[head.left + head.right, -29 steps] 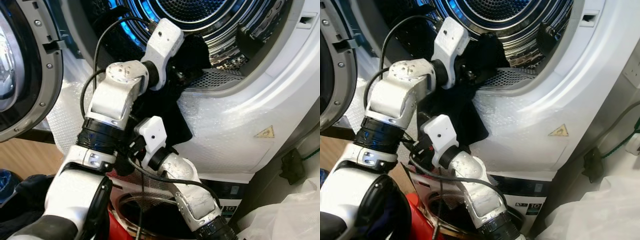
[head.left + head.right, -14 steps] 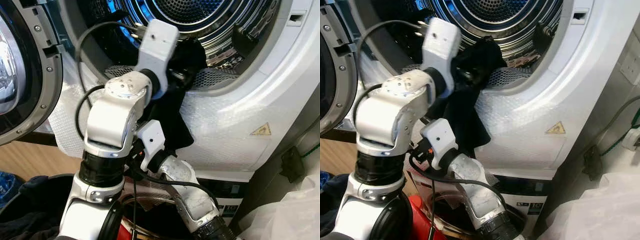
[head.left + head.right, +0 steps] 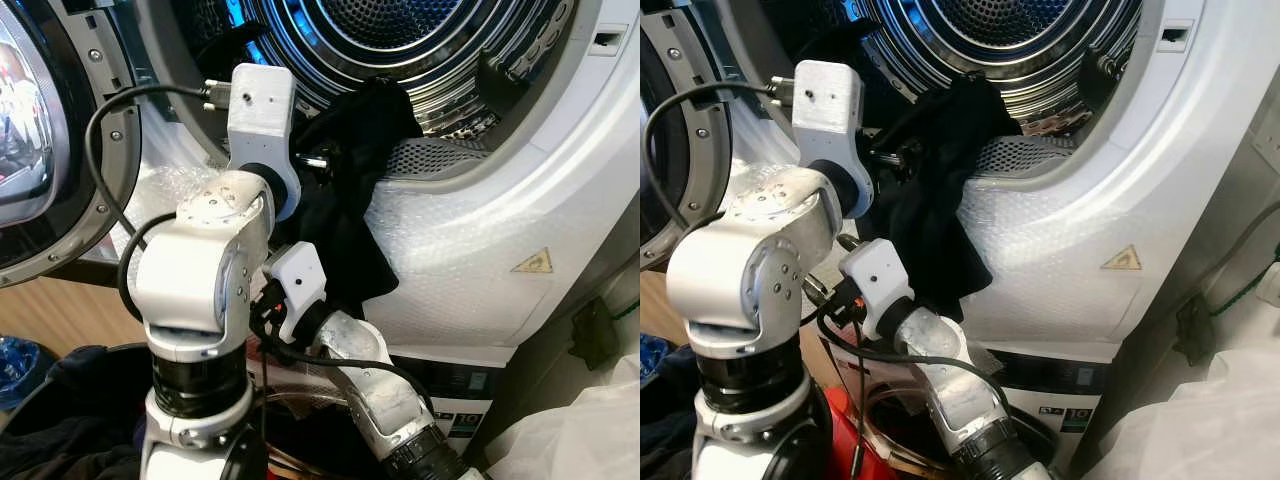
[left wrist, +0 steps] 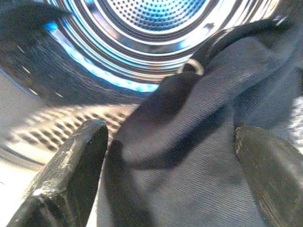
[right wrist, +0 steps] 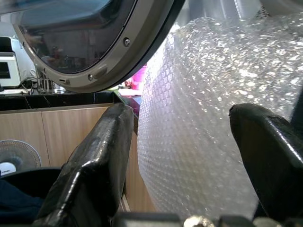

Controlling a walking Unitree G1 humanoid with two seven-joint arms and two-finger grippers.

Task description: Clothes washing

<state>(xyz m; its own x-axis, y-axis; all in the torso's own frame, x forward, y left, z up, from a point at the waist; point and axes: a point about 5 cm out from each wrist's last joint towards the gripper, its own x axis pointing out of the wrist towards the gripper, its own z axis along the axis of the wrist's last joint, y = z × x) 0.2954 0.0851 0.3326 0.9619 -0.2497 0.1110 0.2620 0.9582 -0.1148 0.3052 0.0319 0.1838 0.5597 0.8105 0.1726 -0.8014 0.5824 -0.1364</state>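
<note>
Since a second ago your left arm has swung its wrist leftward and upright. One dark garment (image 3: 352, 170) drapes over the drum's (image 3: 420, 30) lip, hanging down the bubble-wrapped front (image 3: 450, 250). Your left gripper (image 4: 165, 156) sits at that cloth, fingers spread wide around it. Your right gripper (image 5: 182, 142), below, gapes wide, holding nothing, beside the one open door (image 3: 40, 150).

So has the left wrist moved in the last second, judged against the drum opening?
Yes. The left gripper has swung toward the open door, away from the drum centre; the dark garment still hangs over the rim.
</note>
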